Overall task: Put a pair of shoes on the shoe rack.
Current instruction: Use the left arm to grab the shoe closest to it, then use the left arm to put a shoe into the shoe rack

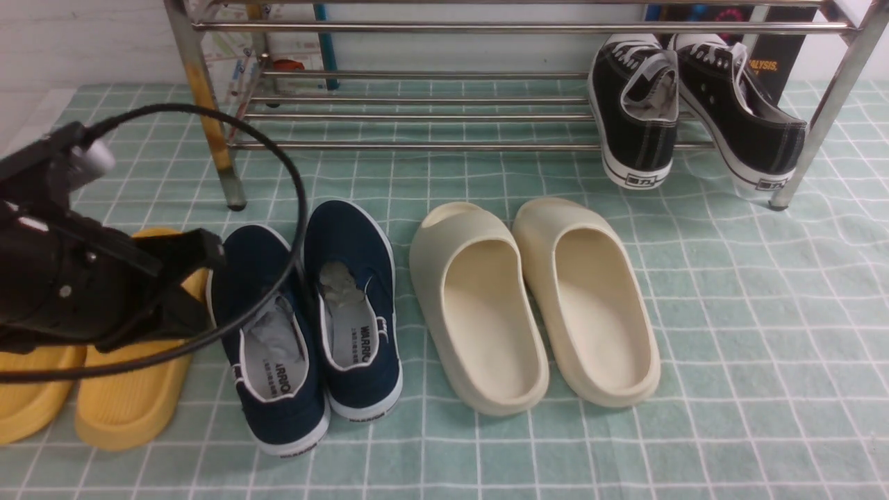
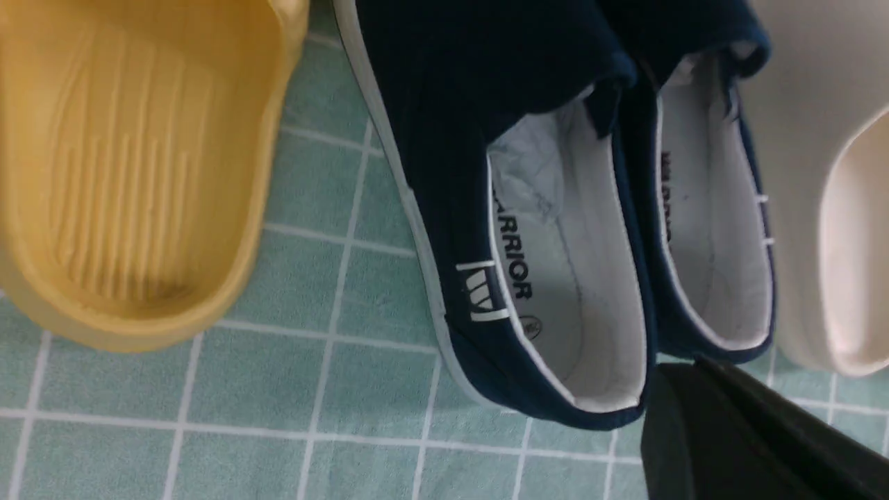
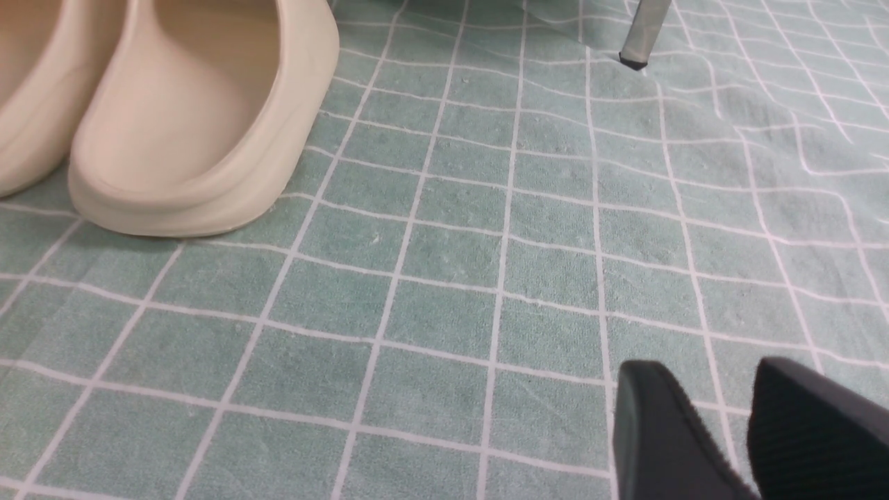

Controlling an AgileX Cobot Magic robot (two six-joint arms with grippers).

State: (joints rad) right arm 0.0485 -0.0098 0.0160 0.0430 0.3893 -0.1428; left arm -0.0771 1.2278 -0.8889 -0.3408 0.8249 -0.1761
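The pair of shoes, navy slip-ons with white soles, stands side by side on the green checked cloth: the left shoe (image 1: 271,340) and the right shoe (image 1: 354,298), heels toward me. They also fill the left wrist view, the left shoe (image 2: 486,208) and the right one (image 2: 708,208). My left gripper (image 1: 212,253) hovers at the left shoe's outer side. Its black fingers (image 2: 694,417) are pressed together and shut on nothing. The chrome shoe rack (image 1: 417,146) stands behind the shoes. My right gripper (image 3: 701,371) hangs over bare cloth, slightly open and empty.
Black lace-up sneakers (image 1: 639,118) lean on the rack's lower bars at the right. Cream slides (image 1: 528,305) lie right of the navy pair, and yellow slides (image 1: 132,389) lie to their left under my left arm. A rack leg (image 3: 642,35) stands ahead of the right gripper.
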